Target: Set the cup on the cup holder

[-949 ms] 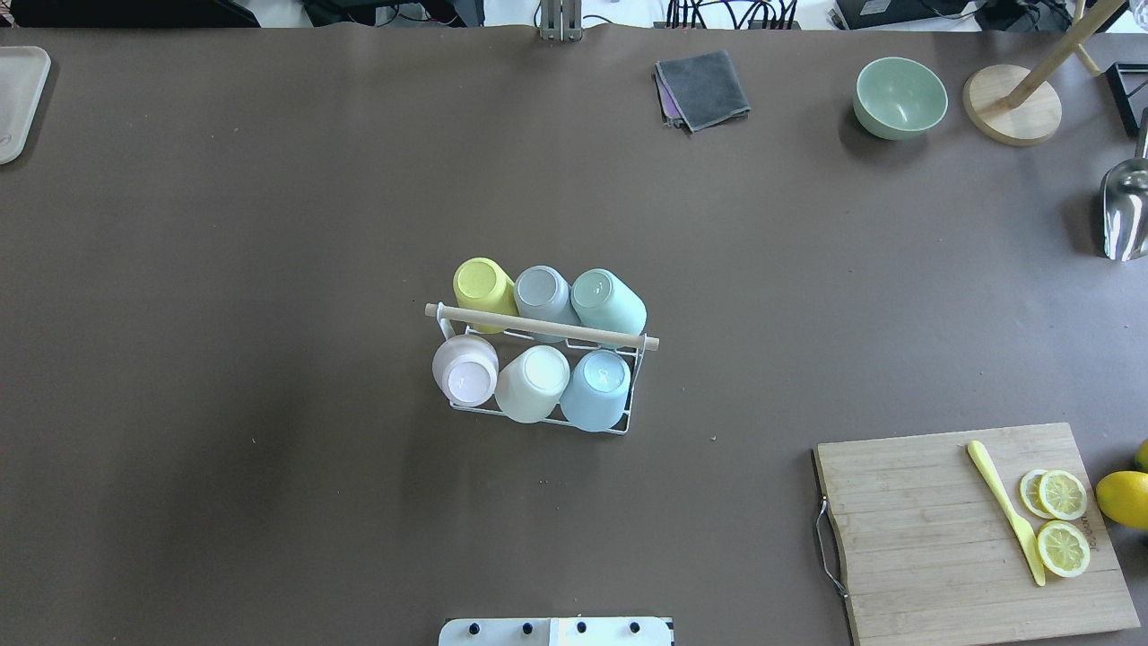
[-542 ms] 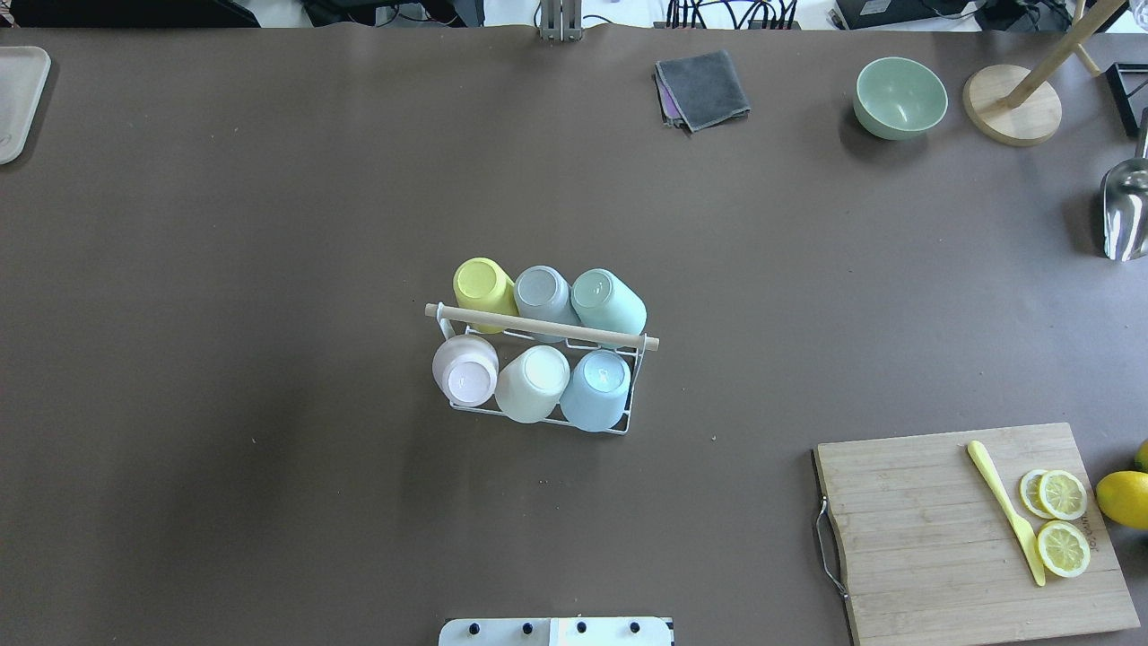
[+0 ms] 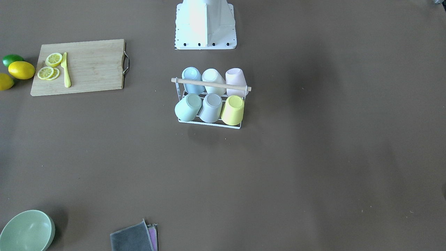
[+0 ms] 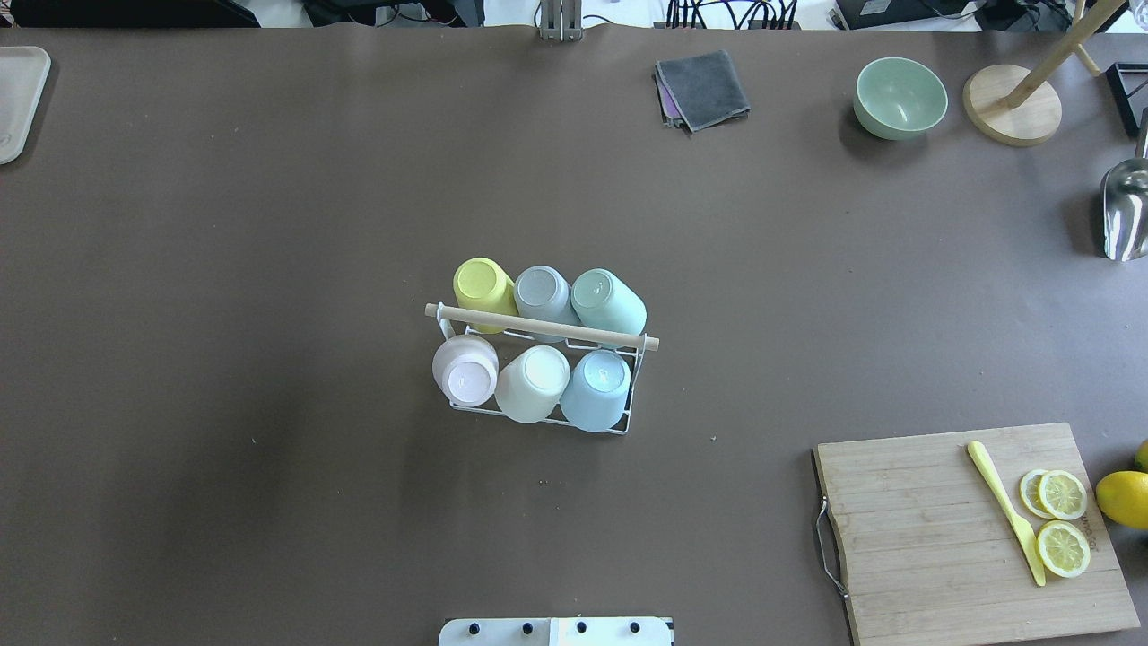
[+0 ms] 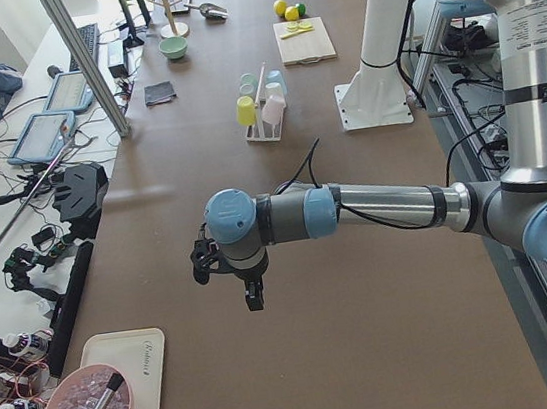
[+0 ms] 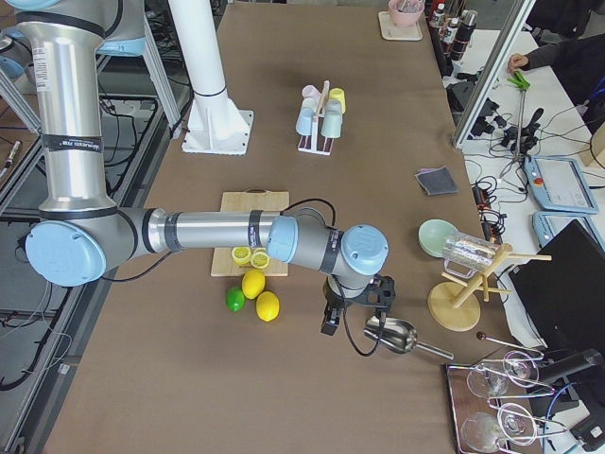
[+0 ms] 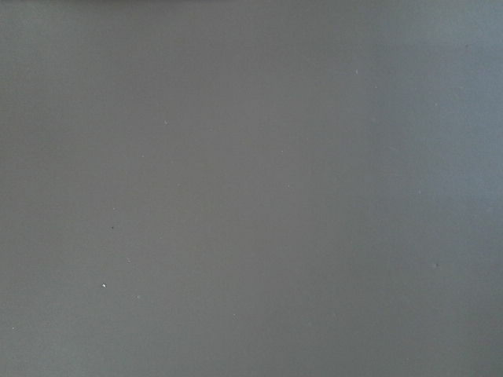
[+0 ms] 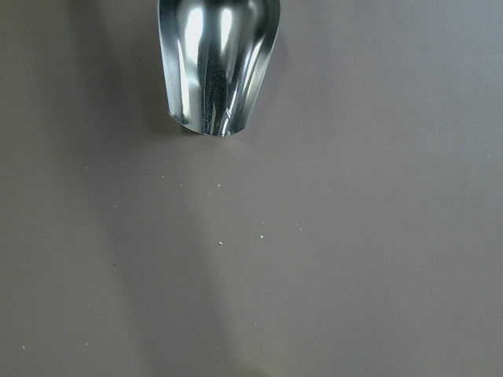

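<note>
The cup holder, a white wire rack with a wooden rod on top, stands mid-table and also shows in the front view. Several upturned cups fill it: yellow, grey and mint in the far row, pink, cream and blue in the near row. My left gripper hovers over bare table far to the left of the rack. My right gripper hovers far to the right, beside a metal scoop. I cannot tell whether either is open or shut.
A cutting board with lemon slices and a yellow knife lies near right. A green bowl, a grey cloth, a wooden stand and the scoop sit far right. A tray is far left.
</note>
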